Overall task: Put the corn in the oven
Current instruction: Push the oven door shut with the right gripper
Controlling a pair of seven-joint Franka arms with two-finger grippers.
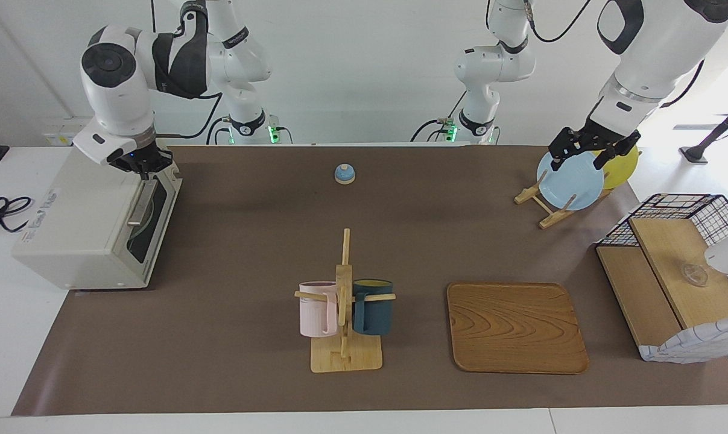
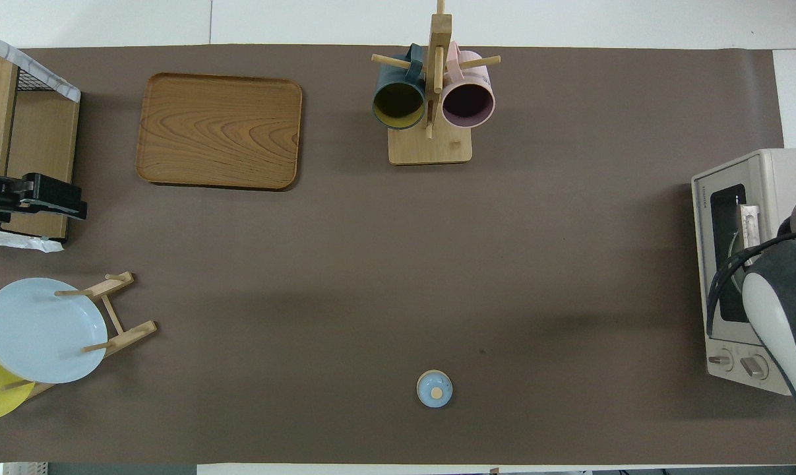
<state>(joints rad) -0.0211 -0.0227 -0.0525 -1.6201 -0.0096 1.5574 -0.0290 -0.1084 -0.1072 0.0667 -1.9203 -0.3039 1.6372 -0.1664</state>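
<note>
Standing at the right arm's end of the brown-covered table (image 1: pixel 249 241): boxy off-white toaster oven (image 1: pixel 80 223), dark glass door (image 1: pixel 154 224) facing the middle of the table and swung up against the oven's front, or very nearly so, metal bar handle (image 1: pixel 142 205) along its upper edge. Poised at the top of that door, by the handle's robot-side end: right gripper (image 1: pixel 145 167), pointing down, jaws shut; whether touching the door cannot be told. Glimpsed through the glass: a pale green-yellow rounded shape, not identifiable. Corn: hidden in both views, position cannot be told. Hovering high by the robot-side end of the wooden shelf: left gripper (image 1: pixel 587 150), jaws spread, holding nothing. Propped upright in a small wooden rack (image 1: pixel 544 208) at the left arm's end of the table: round pale blue plate, with a round yellow plate (image 1: pixel 623 166) just beside it, toward the table's end. Set near the robots at mid-table: small blue call bell (image 1: pixel 345 173). Placed farther from the robots than the bell: wooden mug tree (image 1: pixel 344 319) carrying a pink mug (image 1: pixel 317 308) and a dark teal mug (image 1: pixel 373 307), one on each side. Lying beside the mug tree, toward the left arm's end: flat rectangular wooden tray (image 1: pixel 516 327). Sitting at the left arm's end, farther from the robots than the plate rack: wooden shelf in a black wire basket (image 1: pixel 671 271).
</note>
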